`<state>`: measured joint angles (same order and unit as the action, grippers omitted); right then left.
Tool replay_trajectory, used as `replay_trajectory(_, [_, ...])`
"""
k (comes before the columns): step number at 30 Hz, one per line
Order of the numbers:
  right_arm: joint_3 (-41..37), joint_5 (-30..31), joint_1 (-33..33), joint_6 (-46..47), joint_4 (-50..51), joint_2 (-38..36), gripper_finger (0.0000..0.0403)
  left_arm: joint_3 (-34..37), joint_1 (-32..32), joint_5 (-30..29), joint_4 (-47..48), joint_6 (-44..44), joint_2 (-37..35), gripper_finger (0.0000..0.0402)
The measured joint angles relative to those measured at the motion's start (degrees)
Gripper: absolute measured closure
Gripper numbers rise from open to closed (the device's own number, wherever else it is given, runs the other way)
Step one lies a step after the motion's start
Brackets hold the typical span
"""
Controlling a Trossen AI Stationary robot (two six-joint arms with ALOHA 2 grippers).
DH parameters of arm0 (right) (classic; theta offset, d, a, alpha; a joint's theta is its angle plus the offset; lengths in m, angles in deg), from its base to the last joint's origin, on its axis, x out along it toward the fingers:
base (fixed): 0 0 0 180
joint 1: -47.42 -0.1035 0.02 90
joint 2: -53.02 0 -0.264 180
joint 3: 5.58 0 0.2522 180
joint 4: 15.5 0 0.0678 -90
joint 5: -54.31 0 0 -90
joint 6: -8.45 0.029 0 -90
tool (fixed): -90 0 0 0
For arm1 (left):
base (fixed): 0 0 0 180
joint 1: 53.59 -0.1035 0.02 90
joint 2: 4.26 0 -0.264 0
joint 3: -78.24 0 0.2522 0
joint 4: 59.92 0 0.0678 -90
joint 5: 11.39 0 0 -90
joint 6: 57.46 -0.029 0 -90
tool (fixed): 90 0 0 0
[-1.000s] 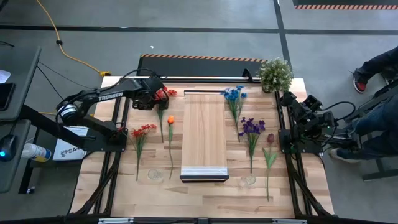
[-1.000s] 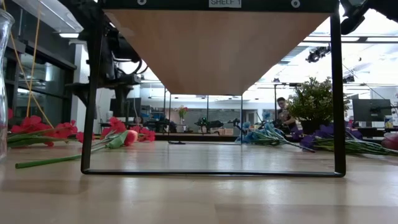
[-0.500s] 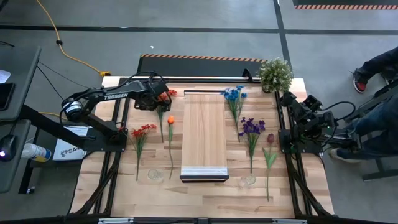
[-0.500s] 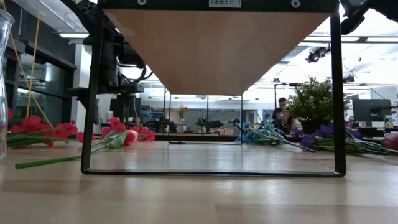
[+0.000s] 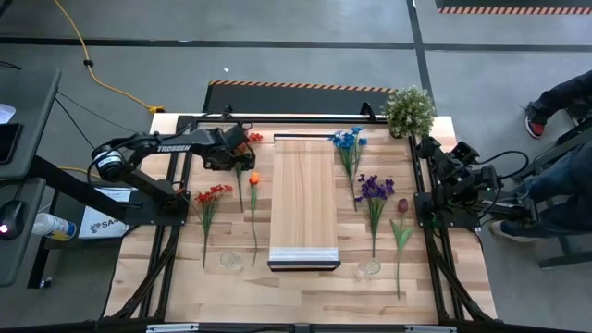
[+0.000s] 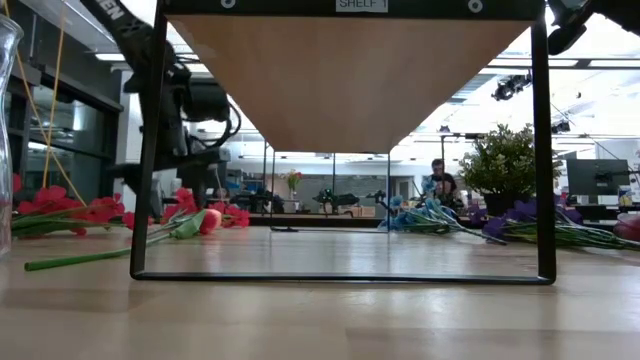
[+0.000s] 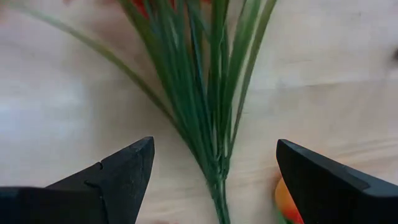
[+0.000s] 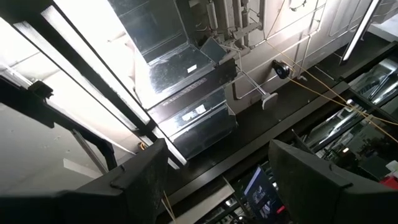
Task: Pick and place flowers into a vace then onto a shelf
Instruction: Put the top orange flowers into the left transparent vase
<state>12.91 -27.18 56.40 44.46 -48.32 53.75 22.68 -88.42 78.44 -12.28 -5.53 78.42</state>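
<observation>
left hand has advanced from the red flowers' heads at 11 o'clock on the tabletop to straddle their stems, fingers wide apart, holding nothing. grasp looks imminent. right hand parked at 3 o'clock, open, empty. shelf bare.

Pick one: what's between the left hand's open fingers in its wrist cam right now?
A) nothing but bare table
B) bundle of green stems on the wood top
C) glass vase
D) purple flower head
B: in the left wrist view the left hand hangs open, its fingers to either side of a bundle of green stems lying on the tabletop, not yet gripped.
</observation>
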Motion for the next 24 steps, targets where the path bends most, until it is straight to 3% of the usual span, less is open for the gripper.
replay_trajectory(16, [0.0, 0.5, 0.0, 0.0, 0.0, 0.0, 0.0135, 3.1, 0.0, -2.5, -2.9, 2.6, 0.0, 0.0032])
replay_trajectory(24, [0.0, 0.6, 0.0, 0.0, 0.0, 0.0, 0.0134, 3.1, 0.0, -9.5, -6.8, 2.3, 0.0, 0.0032])
